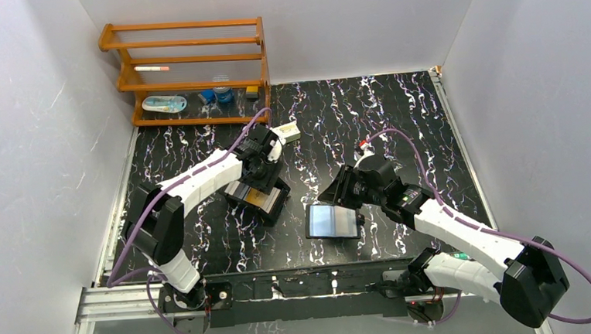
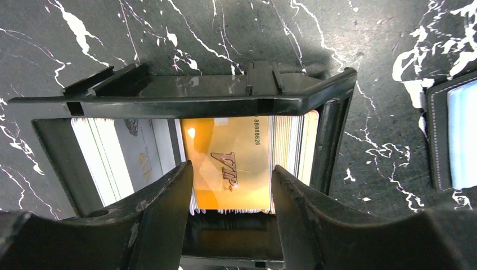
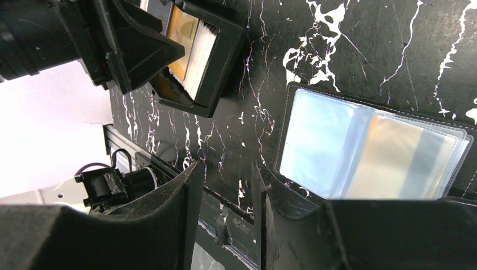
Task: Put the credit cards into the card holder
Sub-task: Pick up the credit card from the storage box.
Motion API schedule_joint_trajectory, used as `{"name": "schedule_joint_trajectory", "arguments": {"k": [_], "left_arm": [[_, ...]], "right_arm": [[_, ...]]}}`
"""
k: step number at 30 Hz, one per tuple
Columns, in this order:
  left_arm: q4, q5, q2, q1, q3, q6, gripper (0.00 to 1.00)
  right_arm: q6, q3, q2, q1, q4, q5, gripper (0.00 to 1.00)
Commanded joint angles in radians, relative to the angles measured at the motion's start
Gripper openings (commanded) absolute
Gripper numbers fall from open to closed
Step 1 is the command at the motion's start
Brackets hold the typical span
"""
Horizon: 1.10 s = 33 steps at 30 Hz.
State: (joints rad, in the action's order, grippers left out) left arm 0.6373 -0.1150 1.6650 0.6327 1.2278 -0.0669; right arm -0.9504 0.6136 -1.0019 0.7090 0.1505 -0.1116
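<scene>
left tool [image 2: 232, 169], lower centre, straddles credit cards [image 2: 225, 149]; we cannot tell grip | right tool [image 3: 226, 169] parted, empty | risk: cards packed tight, we drag extras out

Your credit cards [image 2: 242, 169] sit in the box [image 2: 185, 104] mid-table [image 1: 398, 122]; card holder [image 1: 331, 220] lies at its 4 o'clock, rack [image 1: 186, 73] off at 11.

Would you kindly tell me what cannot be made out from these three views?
- Left wrist: whether the left gripper pinches the gold card; the jaws cover its edges.
- Left wrist: the card holder is cut off by the right edge.
- Right wrist: the right gripper hides the card holder's lower edge.
- Top: items on the wooden rack are too small to identify.
</scene>
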Motion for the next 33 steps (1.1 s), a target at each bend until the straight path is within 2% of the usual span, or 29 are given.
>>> {"name": "schedule_joint_trajectory", "arguments": {"k": [1, 5, 11, 15, 23, 33], "left_arm": [[-0.002, -0.029, 0.015, 0.002, -0.017, 0.018, 0.53], [-0.001, -0.1, 0.016, 0.0, -0.029, 0.014, 0.56], [0.003, -0.128, -0.013, -0.007, -0.011, 0.018, 0.38], [0.005, -0.149, -0.006, -0.015, -0.002, 0.041, 0.32], [-0.007, -0.171, 0.014, -0.04, -0.02, 0.05, 0.32], [-0.016, -0.129, 0.044, -0.061, -0.035, 0.058, 0.26]], "right_arm": [[0.013, 0.02, 0.027, 0.004, -0.028, 0.01, 0.45], [0.02, 0.024, 0.029, 0.004, -0.023, 0.011, 0.45], [0.024, 0.027, 0.027, 0.004, -0.017, 0.013, 0.45], [0.022, 0.026, 0.025, 0.003, -0.02, 0.012, 0.45], [0.025, 0.021, 0.036, 0.003, -0.014, 0.022, 0.45], [0.025, 0.014, 0.038, 0.004, -0.016, 0.025, 0.45]]}}
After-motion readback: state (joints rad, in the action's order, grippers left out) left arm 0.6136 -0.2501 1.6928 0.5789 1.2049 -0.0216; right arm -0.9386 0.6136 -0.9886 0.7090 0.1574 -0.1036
